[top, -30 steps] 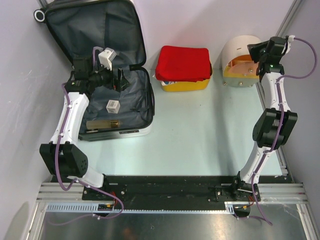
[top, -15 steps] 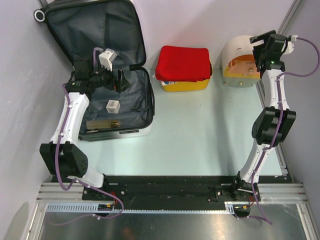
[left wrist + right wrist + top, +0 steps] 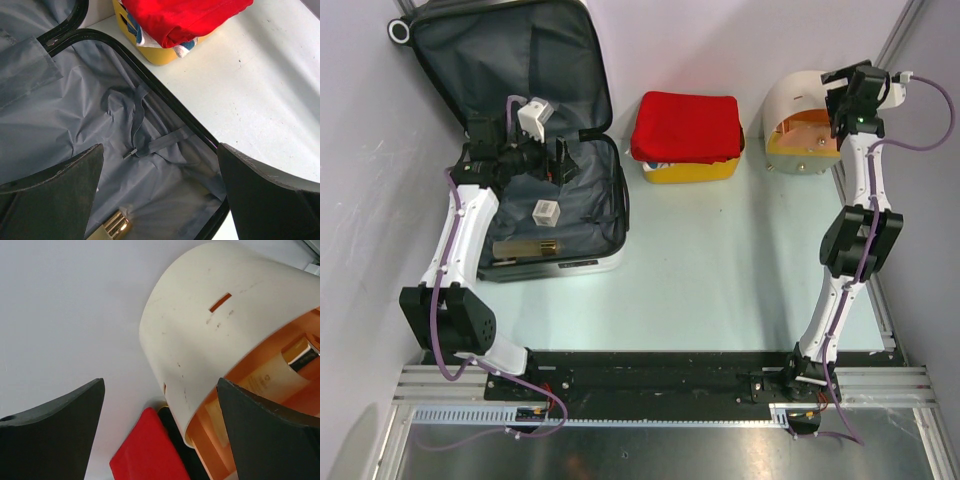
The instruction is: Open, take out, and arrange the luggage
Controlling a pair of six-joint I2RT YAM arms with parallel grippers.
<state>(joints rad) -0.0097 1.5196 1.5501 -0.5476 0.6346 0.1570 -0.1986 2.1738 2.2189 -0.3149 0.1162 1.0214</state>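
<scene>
The luggage lies open at the back left, its lid propped against the wall and its dark grey lining showing. A small white box and a cream tube with a gold cap lie in the lower half; the gold cap also shows in the left wrist view. My left gripper hovers open over the lining, holding nothing. My right gripper is open and empty beside the round cream-and-orange box.
A yellow basket topped with a folded red cloth stands at the back centre, also seen as the yellow basket from the left wrist. A cream bottle with a gold cap lies inside the round box. Walls close the left, back and right.
My right gripper has opened and its arm has straightened and come down slightly at the round box. The left arm has not moved.
</scene>
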